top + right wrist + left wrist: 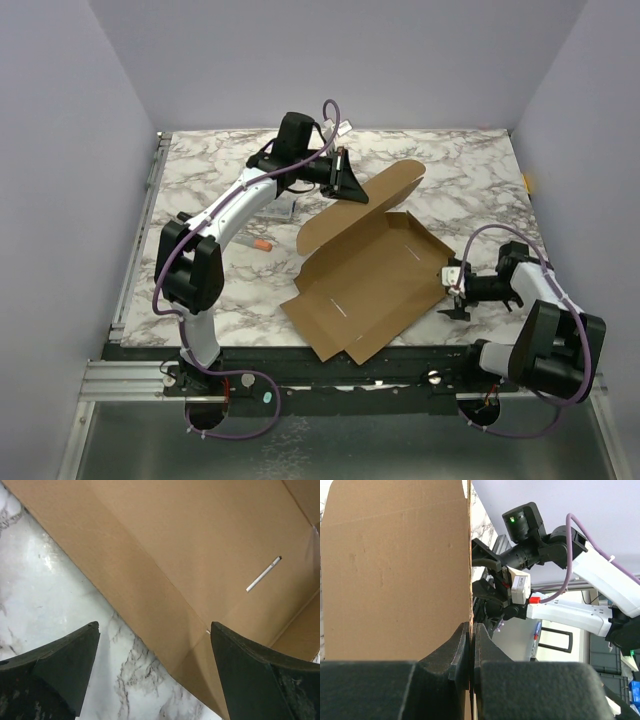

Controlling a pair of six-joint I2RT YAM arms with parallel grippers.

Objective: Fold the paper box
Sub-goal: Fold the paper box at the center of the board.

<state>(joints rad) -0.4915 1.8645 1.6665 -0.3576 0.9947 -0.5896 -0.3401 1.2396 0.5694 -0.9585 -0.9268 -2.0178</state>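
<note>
The paper box (365, 275) is a brown cardboard die-cut sheet with slits, lying mostly flat mid-table. Its far flap (390, 185) is lifted up. My left gripper (352, 187) is shut on that flap's edge; in the left wrist view its jaws pinch the cardboard (395, 570) edge-on at the gripper (471, 630). My right gripper (452, 300) is open and empty, low over the marble just right of the box's near right edge. In the right wrist view the gripper (155, 630) has its fingers wide apart, with the box (200, 555) lying ahead of them.
A small orange object (262, 243) and a clear plastic case (283, 208) lie on the marble table (200, 190) under the left arm. Purple walls enclose the back and sides. The table's front edge has a black rail (330, 360).
</note>
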